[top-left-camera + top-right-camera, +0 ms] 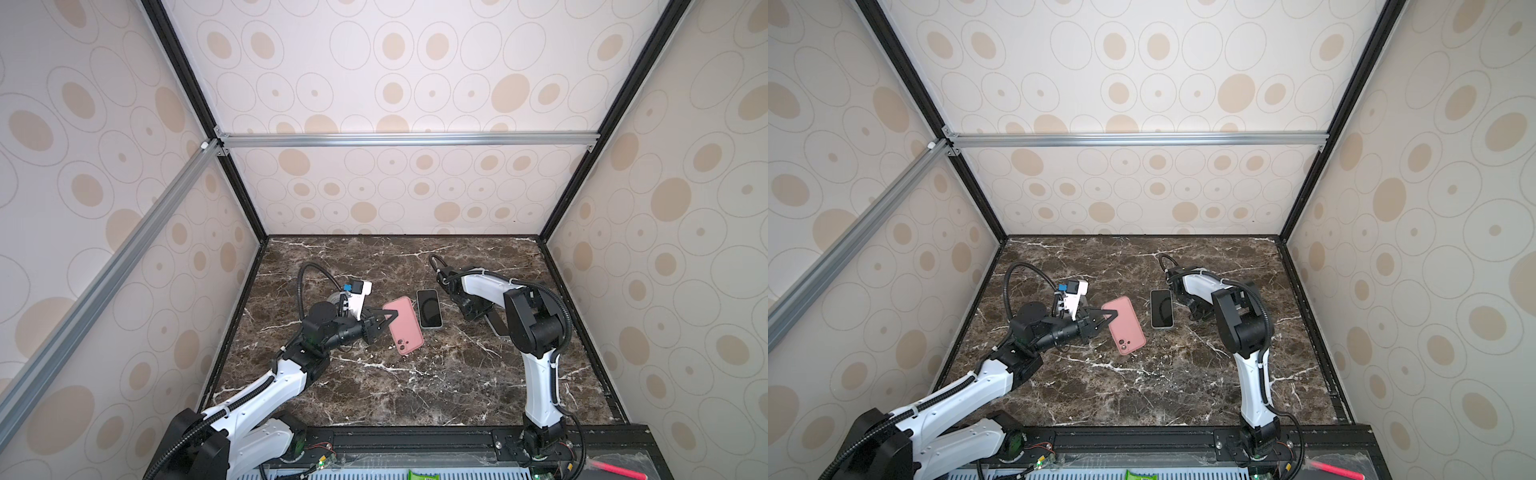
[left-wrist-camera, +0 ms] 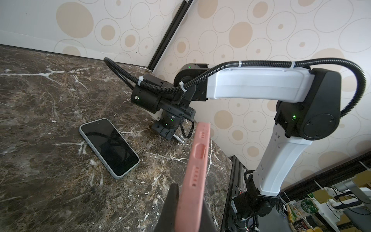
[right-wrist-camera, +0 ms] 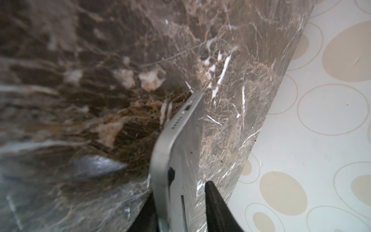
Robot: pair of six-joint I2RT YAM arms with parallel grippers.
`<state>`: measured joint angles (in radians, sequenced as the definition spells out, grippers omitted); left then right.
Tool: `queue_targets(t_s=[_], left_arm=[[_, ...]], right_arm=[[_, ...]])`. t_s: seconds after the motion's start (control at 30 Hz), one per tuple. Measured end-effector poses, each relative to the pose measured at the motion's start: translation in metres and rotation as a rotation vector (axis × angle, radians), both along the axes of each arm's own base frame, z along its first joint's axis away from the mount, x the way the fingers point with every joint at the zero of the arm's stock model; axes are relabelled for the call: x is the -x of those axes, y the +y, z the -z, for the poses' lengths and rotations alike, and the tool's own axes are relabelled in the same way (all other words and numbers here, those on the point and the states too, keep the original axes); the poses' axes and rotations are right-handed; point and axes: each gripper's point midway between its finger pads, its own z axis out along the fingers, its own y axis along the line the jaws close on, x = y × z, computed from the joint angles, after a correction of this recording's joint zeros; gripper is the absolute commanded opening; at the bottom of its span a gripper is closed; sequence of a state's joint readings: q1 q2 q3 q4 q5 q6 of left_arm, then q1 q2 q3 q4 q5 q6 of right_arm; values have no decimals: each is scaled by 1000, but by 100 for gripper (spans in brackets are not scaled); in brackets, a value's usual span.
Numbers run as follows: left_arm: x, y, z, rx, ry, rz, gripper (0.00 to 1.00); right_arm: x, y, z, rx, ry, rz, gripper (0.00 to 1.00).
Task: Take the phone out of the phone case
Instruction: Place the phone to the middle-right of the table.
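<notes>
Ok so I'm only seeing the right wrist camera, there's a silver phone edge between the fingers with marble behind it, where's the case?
Observer: The left gripper holds the pink case pinched by one long edge, across from the right arm in both top views.
Operator: And is there any other phone out on the table?
Observer: Yes, a dark-screened phone lies face up on the marble table beside the case, with nothing gripping it.
</notes>
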<state>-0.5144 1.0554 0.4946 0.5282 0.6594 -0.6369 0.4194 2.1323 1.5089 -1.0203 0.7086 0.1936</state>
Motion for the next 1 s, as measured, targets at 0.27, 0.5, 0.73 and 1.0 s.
queue_targets(t_s=[0.27,0.5,0.73,1.0], left_arm=[[-8,6,13,-40,49,-60,0],[-21,9,25,-68,101,-113,0],[-37,-22,48,-85,212,-130,0],[-41,-124,63,-57,316,-38,0]], right_arm=[[1,9,7,-66,12,7,53],[7,24,-3,-205,-26,10,56],[23,46,-85,-525,-286,60,61],[41,41,-156,-697,-510,140,75]])
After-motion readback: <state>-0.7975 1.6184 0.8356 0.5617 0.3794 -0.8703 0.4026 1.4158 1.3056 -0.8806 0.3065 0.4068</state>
